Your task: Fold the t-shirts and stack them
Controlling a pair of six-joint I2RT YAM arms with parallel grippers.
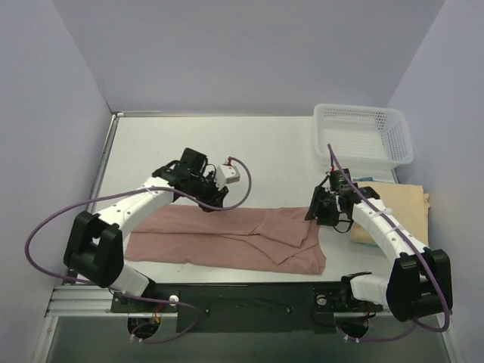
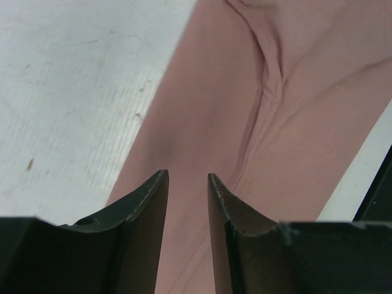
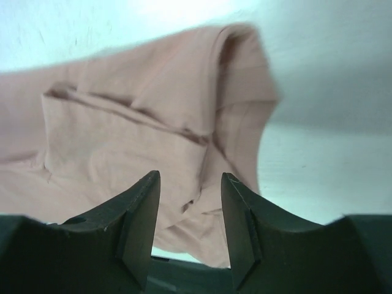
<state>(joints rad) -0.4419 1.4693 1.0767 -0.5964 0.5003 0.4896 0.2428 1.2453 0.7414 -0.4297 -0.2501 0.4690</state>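
The dusty pink-brown t-shirt (image 1: 227, 236) lies folded into a long strip along the near side of the table; it also shows in the left wrist view (image 2: 245, 122) and the right wrist view (image 3: 141, 122). The pale tan-yellow t-shirt (image 1: 412, 200) lies folded at the right, partly under the right arm. My left gripper (image 1: 214, 203) hovers over the strip's far edge, jaws open and empty (image 2: 187, 184). My right gripper (image 1: 319, 214) hovers over the strip's right end, open and empty (image 3: 190, 184).
A white mesh basket (image 1: 363, 134) stands at the back right. The table's metal rail runs down the left edge (image 1: 106, 159). A black base bar (image 1: 249, 302) lies along the near edge. Bare white tabletop (image 1: 189, 144) stretches behind the shirt.
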